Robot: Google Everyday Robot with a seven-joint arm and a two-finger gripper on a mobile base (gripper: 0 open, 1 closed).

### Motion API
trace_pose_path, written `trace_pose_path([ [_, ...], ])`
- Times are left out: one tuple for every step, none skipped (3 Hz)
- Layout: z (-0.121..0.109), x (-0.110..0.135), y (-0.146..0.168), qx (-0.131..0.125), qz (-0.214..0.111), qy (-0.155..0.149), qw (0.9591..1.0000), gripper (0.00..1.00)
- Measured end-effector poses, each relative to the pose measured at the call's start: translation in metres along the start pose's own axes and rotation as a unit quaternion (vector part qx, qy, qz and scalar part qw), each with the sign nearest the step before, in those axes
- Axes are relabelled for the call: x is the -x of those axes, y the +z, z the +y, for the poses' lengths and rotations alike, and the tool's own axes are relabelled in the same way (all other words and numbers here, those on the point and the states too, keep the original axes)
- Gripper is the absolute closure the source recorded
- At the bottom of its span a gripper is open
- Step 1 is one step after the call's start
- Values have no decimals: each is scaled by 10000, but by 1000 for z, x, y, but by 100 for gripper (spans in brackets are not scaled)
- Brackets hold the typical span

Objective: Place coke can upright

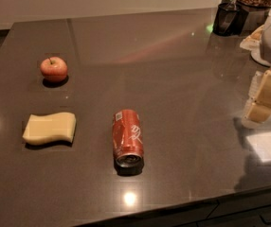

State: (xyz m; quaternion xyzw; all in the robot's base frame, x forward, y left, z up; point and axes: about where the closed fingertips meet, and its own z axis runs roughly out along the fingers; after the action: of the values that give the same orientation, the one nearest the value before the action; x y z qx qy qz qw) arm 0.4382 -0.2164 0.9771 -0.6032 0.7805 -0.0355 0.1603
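The coke can (pixel 127 137) lies on its side on the dark countertop (pixel 173 70), near the front edge at the middle. It is red with white lettering, and its silver top faces the front edge. My gripper (pixel 263 98), with beige parts, hangs at the right edge of the view above the counter. It is well to the right of the can and holds nothing that I can see.
A red apple (pixel 54 69) sits at the back left. A yellow sponge (pixel 49 128) lies left of the can. A black container (pixel 227 18) and jars stand at the back right corner. The counter's front edge runs just below the can.
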Motion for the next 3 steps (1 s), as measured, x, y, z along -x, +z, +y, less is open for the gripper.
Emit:
trace_pose_path([
  [-1,6,0,46,-46,-103,9999,0],
  [-4,31,-1,225,-235,-512,9982,0],
  [4,79,1,398,-729,-1511,9850,0],
])
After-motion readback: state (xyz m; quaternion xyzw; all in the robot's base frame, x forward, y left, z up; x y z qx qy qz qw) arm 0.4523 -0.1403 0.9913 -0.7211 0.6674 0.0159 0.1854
